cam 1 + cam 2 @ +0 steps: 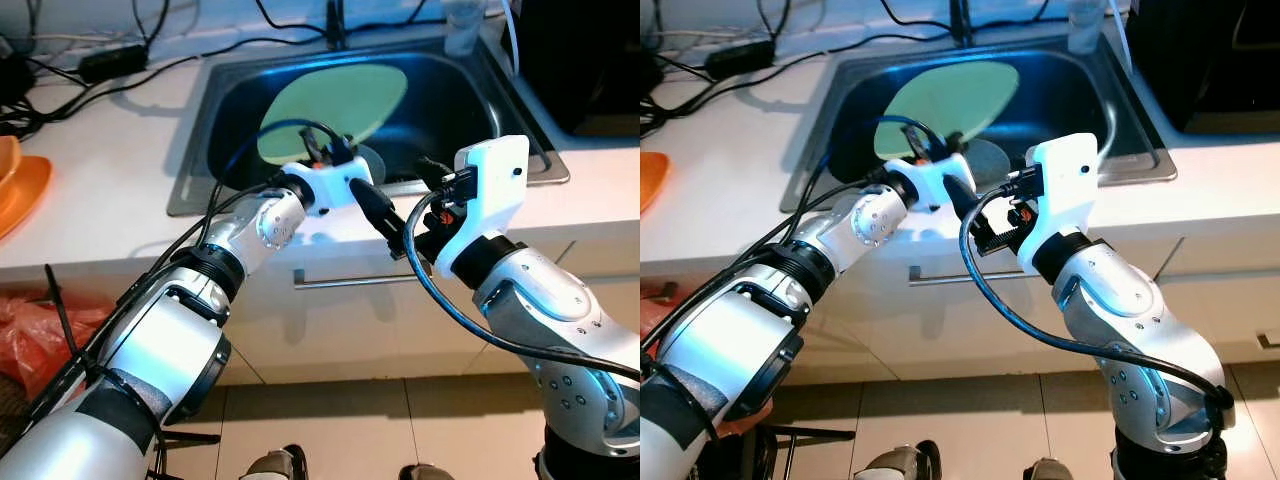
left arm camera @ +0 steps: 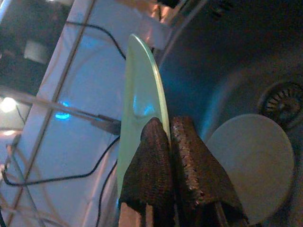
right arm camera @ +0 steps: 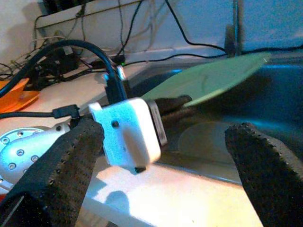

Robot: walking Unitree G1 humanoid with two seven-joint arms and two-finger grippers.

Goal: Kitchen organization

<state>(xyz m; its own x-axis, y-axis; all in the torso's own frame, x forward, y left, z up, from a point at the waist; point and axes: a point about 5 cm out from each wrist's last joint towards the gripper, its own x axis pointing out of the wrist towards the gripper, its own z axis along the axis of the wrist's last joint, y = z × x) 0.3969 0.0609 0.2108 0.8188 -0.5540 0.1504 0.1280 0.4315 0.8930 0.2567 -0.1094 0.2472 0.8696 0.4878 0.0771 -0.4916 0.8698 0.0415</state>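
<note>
A pale green plate [image 1: 335,100] leans tilted inside the steel sink [image 1: 186,192]. My left gripper [image 2: 169,124] is shut on the plate's near rim, with its white wrist housing [image 1: 322,186] above the sink's front edge. In the right wrist view its fingers [image 3: 173,101] meet the plate [image 3: 213,75] edge. My right gripper [image 1: 400,190] is open just beside the left wrist, at the sink's front edge, holding nothing. Its fingers [image 3: 71,156] spread wide on either side of the left wrist housing.
A round pale disc [image 2: 251,165] lies on the sink floor next to the drain [image 2: 281,99]. Orange plates [image 1: 20,185] sit on the counter's left end, behind them black cables [image 1: 110,60]. A faucet [image 1: 335,25] and a dark appliance [image 1: 585,60] stand at the back. A drawer handle [image 1: 340,282] runs below.
</note>
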